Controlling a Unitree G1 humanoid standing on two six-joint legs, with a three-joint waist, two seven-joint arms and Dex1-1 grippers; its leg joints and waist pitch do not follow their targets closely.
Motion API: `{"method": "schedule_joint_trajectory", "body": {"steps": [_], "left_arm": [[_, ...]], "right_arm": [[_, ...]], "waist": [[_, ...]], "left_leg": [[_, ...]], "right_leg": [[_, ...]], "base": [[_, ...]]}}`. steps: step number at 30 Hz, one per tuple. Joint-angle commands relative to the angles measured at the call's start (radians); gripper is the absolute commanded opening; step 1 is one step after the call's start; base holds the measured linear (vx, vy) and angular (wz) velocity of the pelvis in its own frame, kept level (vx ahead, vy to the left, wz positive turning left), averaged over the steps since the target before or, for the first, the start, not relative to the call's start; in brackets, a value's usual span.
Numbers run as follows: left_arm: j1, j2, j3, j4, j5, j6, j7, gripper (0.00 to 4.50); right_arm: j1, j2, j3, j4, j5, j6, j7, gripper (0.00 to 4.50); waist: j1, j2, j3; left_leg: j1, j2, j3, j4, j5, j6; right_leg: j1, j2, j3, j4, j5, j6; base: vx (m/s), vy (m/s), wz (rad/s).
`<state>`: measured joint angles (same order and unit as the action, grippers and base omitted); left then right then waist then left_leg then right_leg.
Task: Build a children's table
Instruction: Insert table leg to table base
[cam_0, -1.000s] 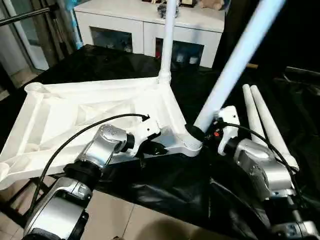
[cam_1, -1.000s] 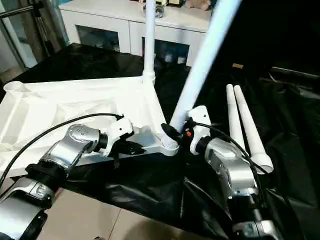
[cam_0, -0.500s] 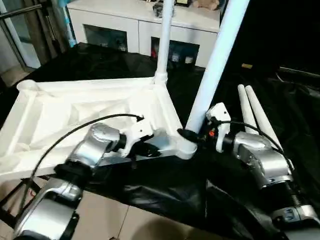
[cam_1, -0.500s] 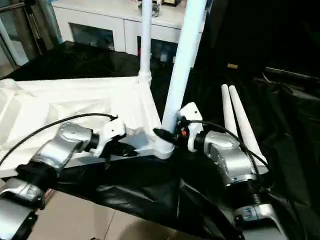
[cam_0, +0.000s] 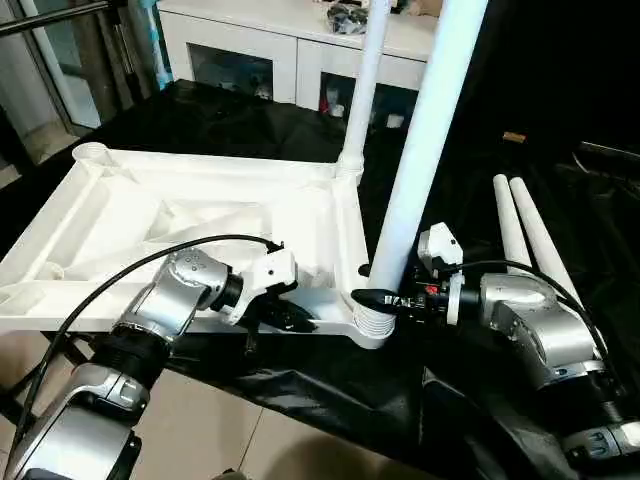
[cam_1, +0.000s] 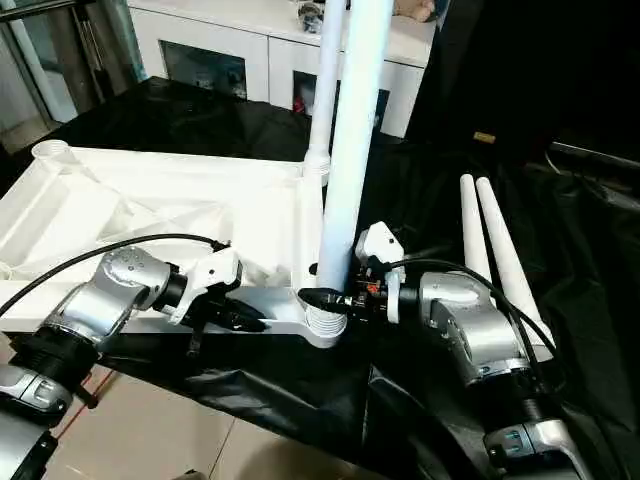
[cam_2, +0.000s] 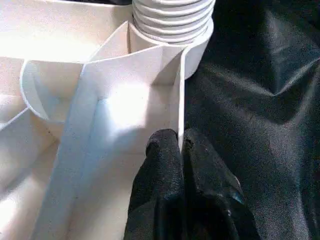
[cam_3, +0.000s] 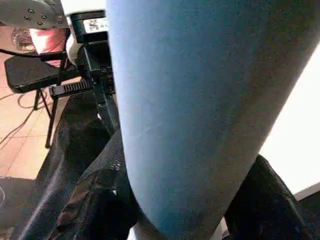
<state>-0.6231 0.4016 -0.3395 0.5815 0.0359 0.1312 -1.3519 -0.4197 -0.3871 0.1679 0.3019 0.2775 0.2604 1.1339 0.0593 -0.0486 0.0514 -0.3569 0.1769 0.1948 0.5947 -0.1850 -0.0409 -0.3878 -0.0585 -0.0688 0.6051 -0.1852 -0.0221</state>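
The children's table top (cam_0: 200, 215) lies upside down on the black-covered surface, ribs facing up. One white leg (cam_0: 365, 90) stands in its far right corner socket. A second leg (cam_0: 425, 130) stands almost upright in the near right corner socket (cam_2: 170, 20). My right gripper (cam_0: 380, 298) is shut around the base of this leg (cam_3: 190, 110), just above the socket. My left gripper (cam_0: 295, 318) is shut on the table top's thin near rim (cam_2: 181, 100), a little left of that socket, one finger on each side of the rim.
Two loose white legs (cam_0: 530, 235) lie side by side on the black sheet beyond my right arm. A white cabinet (cam_0: 290, 50) with glass-fronted compartments stands behind the work. The near edge drops to a tiled floor (cam_0: 200, 430).
The leg in my right gripper has swung from leaning right to almost upright over the near right socket. My left gripper has kept its hold on the rim. The camera has shifted.
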Motion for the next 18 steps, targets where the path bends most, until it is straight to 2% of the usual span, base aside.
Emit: {"method": "schedule_joint_trajectory", "body": {"steps": [1, 3, 9, 10, 11, 15, 18], "left_arm": [[-0.037, -0.036, 0.021, -0.058, -0.032, -0.025, 0.026, 0.00], [-0.059, -0.068, 0.042, -0.031, -0.030, -0.011, 0.098, 0.00], [-0.065, -0.073, 0.043, -0.029, -0.029, -0.007, 0.103, 0.00], [-0.067, -0.071, 0.043, -0.025, -0.028, -0.009, 0.103, 0.00], [-0.069, -0.070, 0.042, -0.021, -0.027, -0.011, 0.102, 0.00], [-0.071, -0.068, 0.043, -0.009, -0.024, -0.016, 0.114, 0.00], [-0.071, -0.067, 0.045, -0.004, -0.024, -0.017, 0.120, 0.00]], "right_arm": [[0.044, 0.005, 0.060, 0.048, -0.041, 0.025, -0.005, 1.87], [0.043, 0.040, 0.028, 0.072, -0.046, 0.010, -0.092, 1.87], [0.072, 0.050, 0.021, 0.036, -0.040, 0.017, -0.104, 1.87], [0.079, 0.049, 0.020, 0.028, -0.039, 0.019, -0.104, 1.87], [0.084, 0.046, 0.019, 0.023, -0.038, 0.019, -0.103, 1.87], [0.095, 0.039, 0.014, 0.018, -0.036, 0.015, -0.107, 1.87], [0.099, 0.036, 0.008, 0.019, -0.035, 0.014, -0.114, 1.87]], "waist": [[-0.001, 0.009, -0.052], [-0.002, 0.010, -0.051], [-0.002, 0.009, -0.048], [-0.001, 0.016, -0.048], [-0.002, 0.017, -0.049], [-0.003, 0.015, -0.050], [-0.002, 0.015, -0.048]], "left_leg": [[0.017, 0.068, -0.035, -0.078, -0.292, -0.002], [0.019, 0.068, -0.036, -0.078, -0.307, -0.011], [0.018, 0.065, -0.038, -0.080, -0.319, -0.005], [0.019, 0.067, -0.039, -0.081, -0.318, -0.006], [0.019, 0.067, -0.039, -0.082, -0.319, -0.007], [0.018, 0.067, -0.037, -0.082, -0.317, -0.005], [0.019, 0.066, -0.037, -0.081, -0.325, -0.005]], "right_leg": [[0.029, -0.102, 0.061, -0.091, -0.369, -0.188], [0.026, -0.102, 0.060, -0.093, -0.382, -0.190], [0.026, -0.102, 0.060, -0.102, -0.446, -0.156], [0.025, -0.102, 0.060, -0.101, -0.437, -0.156], [0.025, -0.101, 0.061, -0.101, -0.427, -0.158], [0.027, -0.100, 0.061, -0.097, -0.383, -0.176], [0.026, -0.102, 0.061, -0.101, -0.408, -0.174]], "base": [[0.000, 0.000, 0.00], [0.000, 0.000, 0.00], [0.000, 0.000, 0.00], [0.000, 0.000, 0.00], [0.000, 0.000, 0.00], [0.000, 0.000, 0.00], [0.000, 0.000, 0.00]]}}
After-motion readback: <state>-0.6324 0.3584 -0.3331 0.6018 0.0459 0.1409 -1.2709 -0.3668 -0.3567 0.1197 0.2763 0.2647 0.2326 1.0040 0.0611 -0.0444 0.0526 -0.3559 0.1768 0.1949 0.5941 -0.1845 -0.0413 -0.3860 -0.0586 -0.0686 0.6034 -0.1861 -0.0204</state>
